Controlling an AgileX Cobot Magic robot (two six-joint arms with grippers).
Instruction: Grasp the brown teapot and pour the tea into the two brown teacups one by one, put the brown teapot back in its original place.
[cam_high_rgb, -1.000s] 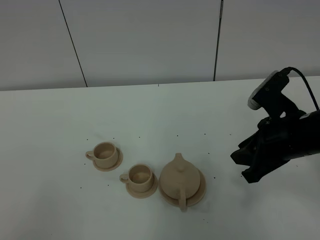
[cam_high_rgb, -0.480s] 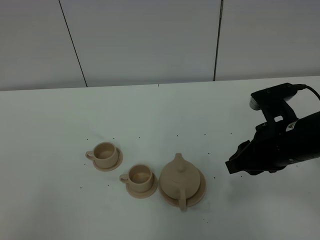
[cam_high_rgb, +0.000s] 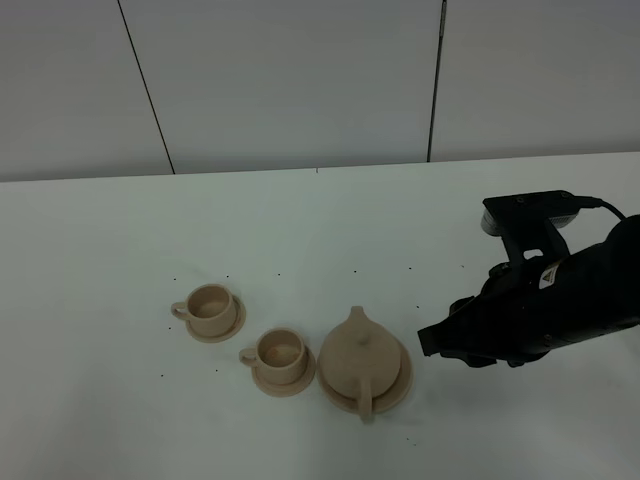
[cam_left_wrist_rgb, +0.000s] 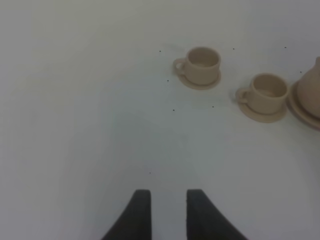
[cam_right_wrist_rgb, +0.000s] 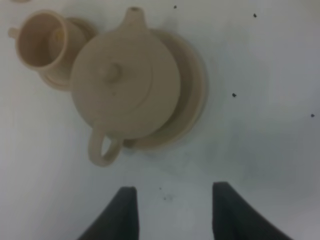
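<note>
Bench (cam_high_rgb: 300, 220), white and flecked with small dark specks, carries the whole tea set. The black right arm (cam_high_rgb: 560, 300) hangs over its right side, with the jaws wide apart and empty, their fingers (cam_right_wrist_rgb: 125, 212) just short of the teapot's loop handle and not touching it. Only the left arm's two dark fingers (cam_left_wrist_rgb: 141, 215) show, a little apart with nothing between them, over bare bench well away from the cups.

The wide round saucer (cam_high_rgb: 404, 376) lies at front centre, and the brown teapot (cam_high_rgb: 360, 350) stands upright on it, lid on, spout toward the back wall and handle toward the front edge. Left of it is the nearer teacup (cam_high_rgb: 280, 350) on its small saucer (cam_high_rgb: 287, 384), close beside the big saucer; whether the rims touch cannot be told. The farther teacup (cam_high_rgb: 210, 302) stands on its own saucer (cam_high_rgb: 236, 320), farther left and back. Both cups are upright, handles pointing left.
</note>
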